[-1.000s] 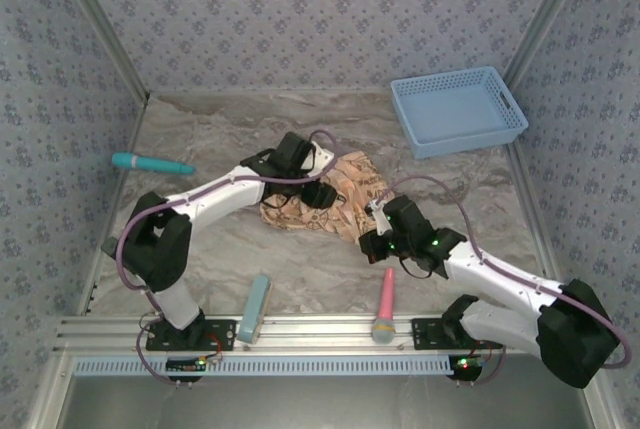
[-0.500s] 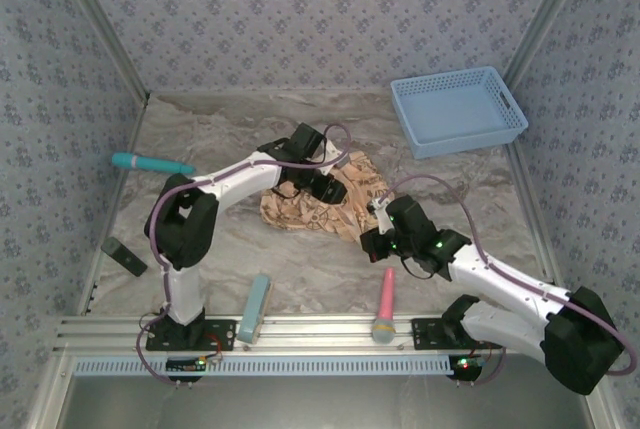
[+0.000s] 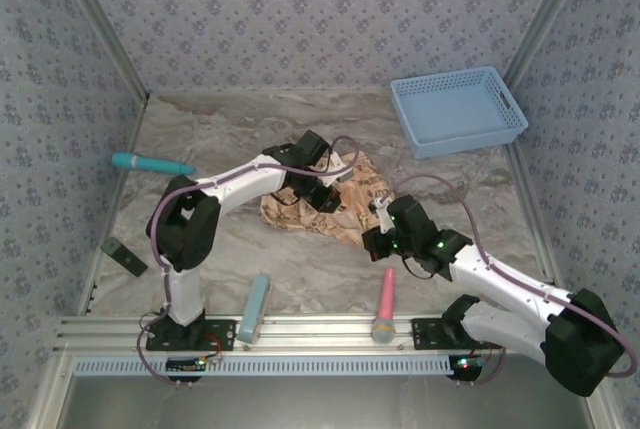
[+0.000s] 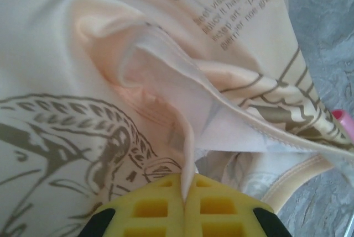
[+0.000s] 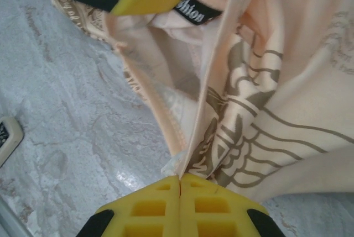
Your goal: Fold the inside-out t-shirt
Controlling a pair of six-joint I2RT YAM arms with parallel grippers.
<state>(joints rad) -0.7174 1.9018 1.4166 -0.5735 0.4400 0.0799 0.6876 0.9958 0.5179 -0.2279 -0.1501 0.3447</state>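
At the centre of the marbled grey tabletop (image 3: 220, 129), I see the soft peach-tan cloth t-shirt with brown line print (image 3: 365, 187) lying in a crumpled, rumpled heap. Left gripper (image 4: 183, 184): gridded yellow pads (image 4: 149, 209) pressed together, pinching a thin raised fold of the cloth. Right gripper (image 5: 180, 183): same pads, closed on a stitched hem edge, below the small dark neck label (image 5: 196, 10).
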